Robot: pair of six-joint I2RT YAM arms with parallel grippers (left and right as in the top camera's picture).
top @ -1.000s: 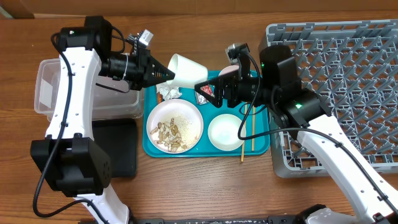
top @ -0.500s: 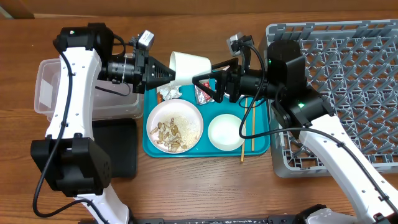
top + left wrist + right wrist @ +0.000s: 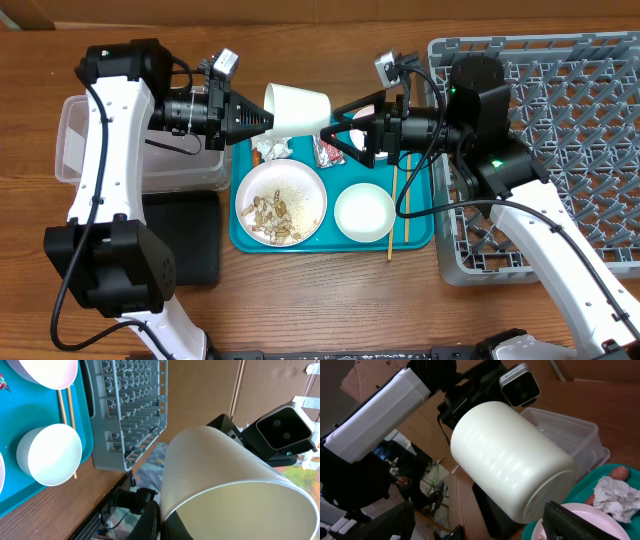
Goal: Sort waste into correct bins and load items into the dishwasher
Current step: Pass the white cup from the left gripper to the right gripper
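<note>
My left gripper [image 3: 266,118] is shut on the rim of a white cup [image 3: 298,108] and holds it on its side above the teal tray's far edge. In the left wrist view the cup [image 3: 235,480] fills the lower right of the frame, with one finger [image 3: 150,521] outside its rim. My right gripper [image 3: 340,128] is open, its jaws spread on either side of the cup's base, not touching it. The right wrist view shows the cup [image 3: 510,460] between my fingers [image 3: 580,522]. On the tray lie a crumpled napkin [image 3: 272,148], a red wrapper [image 3: 328,152], a pinkish bowl with beige scraps [image 3: 281,203] and a white bowl [image 3: 364,212].
The grey dish rack [image 3: 560,110] stands at the right. The clear tub [image 3: 75,140] is at the left, with the black tray [image 3: 195,245] in front of it. Chopsticks [image 3: 399,205] lie on the teal tray's [image 3: 420,238] right side. An orange food piece [image 3: 620,472] lies by the napkin.
My right gripper has lifted from over the red wrapper, now level with the cup's base. My left gripper has raised the cup slightly and turned it more level.
</note>
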